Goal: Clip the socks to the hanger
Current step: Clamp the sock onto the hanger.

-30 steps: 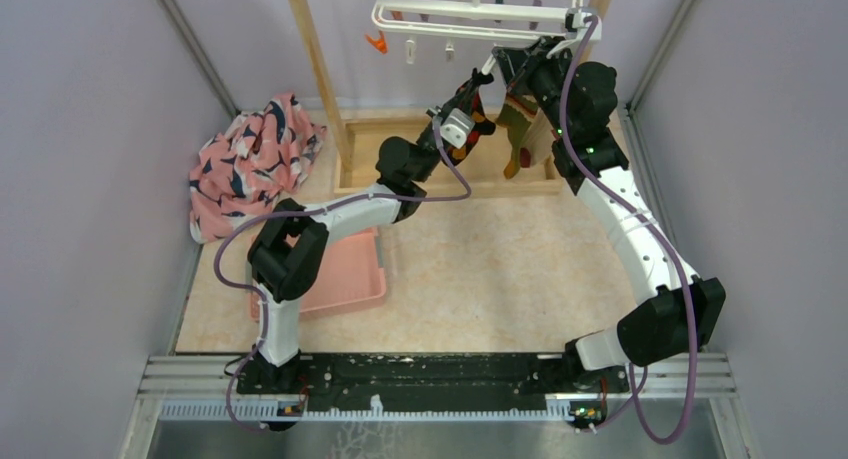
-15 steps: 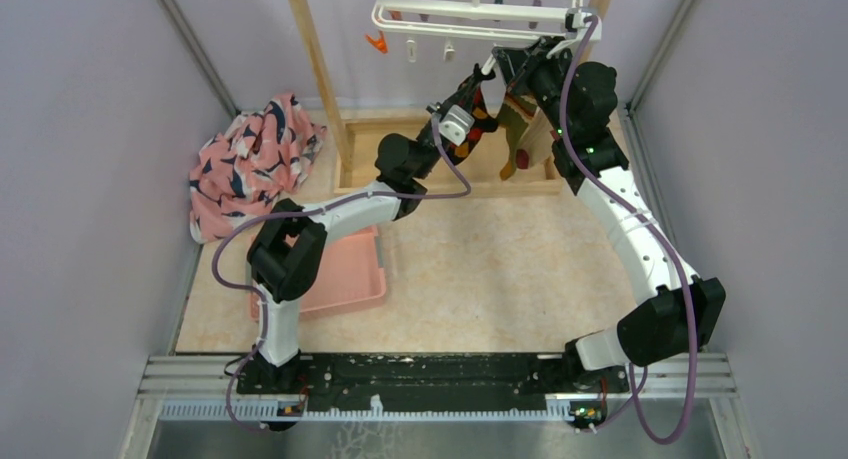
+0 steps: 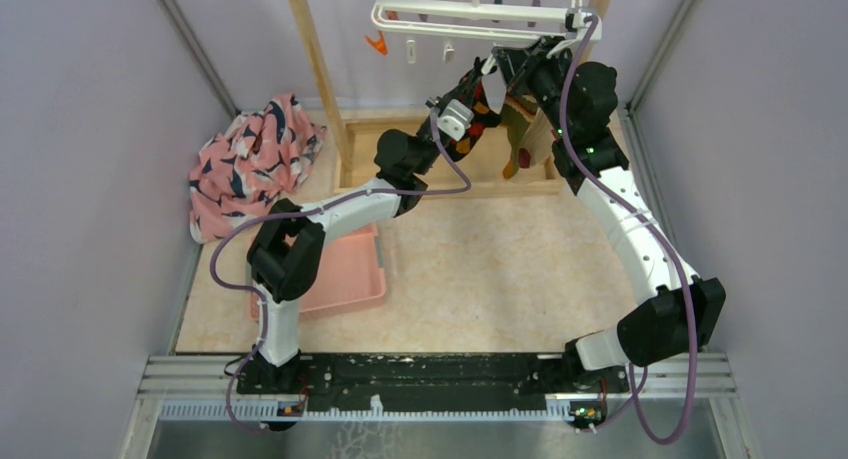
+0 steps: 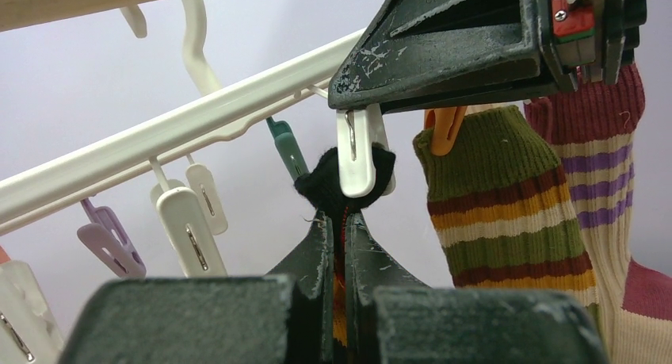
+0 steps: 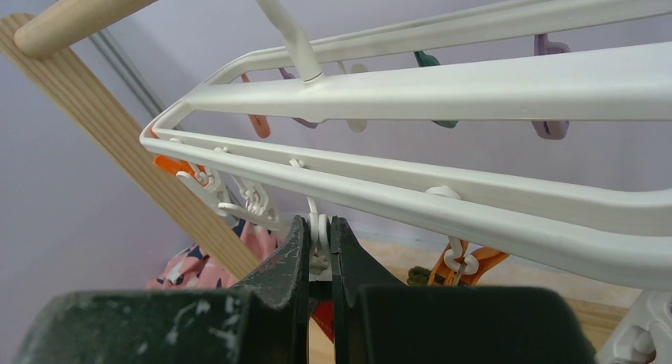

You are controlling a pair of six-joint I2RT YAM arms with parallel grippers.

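The white hanger (image 3: pixel 470 7) hangs at the top centre, with coloured clips beneath. My left gripper (image 4: pixel 338 221) is shut on the black-red-yellow argyle sock (image 4: pixel 342 182) and holds its black top edge up into a white clip (image 4: pixel 358 154). My right gripper (image 5: pixel 318 225) is shut on the handles of that white clip (image 5: pixel 319 221), squeezing them from the right. The olive-green striped sock (image 4: pixel 503 197) hangs from an orange clip (image 4: pixel 444 126) just to the right. The beige sock with purple stripes (image 4: pixel 614 166) hangs behind it. Both grippers meet under the hanger's right end (image 3: pixel 490 74).
A wooden rack post (image 3: pixel 318 69) slants left of the hanger, with its wooden base frame (image 3: pixel 450 184) on the table. A big pink patterned cloth (image 3: pixel 255 159) lies at the left. A pink tray (image 3: pixel 345 274) sits under the left arm. Purple walls stand close on both sides.
My left gripper has risen up with the argyle sock, bringing its top edge to the white clip. The right arm has stayed in place.
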